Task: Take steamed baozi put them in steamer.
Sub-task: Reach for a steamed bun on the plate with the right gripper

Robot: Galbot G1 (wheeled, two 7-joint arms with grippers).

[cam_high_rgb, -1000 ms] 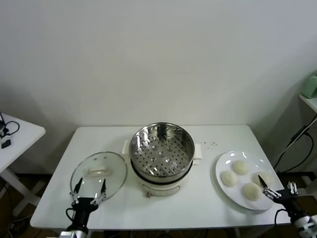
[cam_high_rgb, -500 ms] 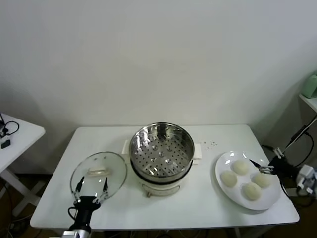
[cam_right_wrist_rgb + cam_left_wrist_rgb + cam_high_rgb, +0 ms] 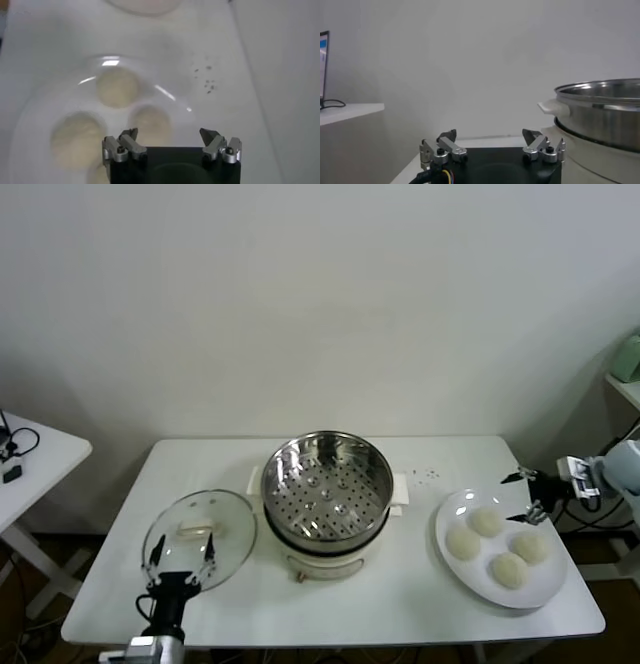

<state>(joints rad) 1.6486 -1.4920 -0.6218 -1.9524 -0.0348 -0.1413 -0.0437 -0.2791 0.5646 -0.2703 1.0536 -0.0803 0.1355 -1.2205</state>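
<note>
Several cream-white steamed baozi (image 3: 486,521) lie on a white plate (image 3: 470,579) at the table's right; the right wrist view shows them too (image 3: 117,86). The steamer (image 3: 325,489), a shiny perforated steel pot on a white base, stands at the table's middle with nothing in it. My right gripper (image 3: 522,496) hovers open at the plate's far right edge, just beside the rearmost baozi, holding nothing (image 3: 169,134). My left gripper (image 3: 180,554) waits open at the front left, by the near edge of the glass lid; its wrist view shows the steamer (image 3: 600,112) to one side.
A glass lid (image 3: 200,534) lies flat left of the steamer. Small dark specks (image 3: 430,475) dot the table behind the plate. A white side table (image 3: 30,459) stands at the far left. Cables (image 3: 600,474) hang off the table's right end.
My right gripper has swung from the table's front right corner, past the plate's right side, to its far right edge, staying open. The left arm has barely moved.
</note>
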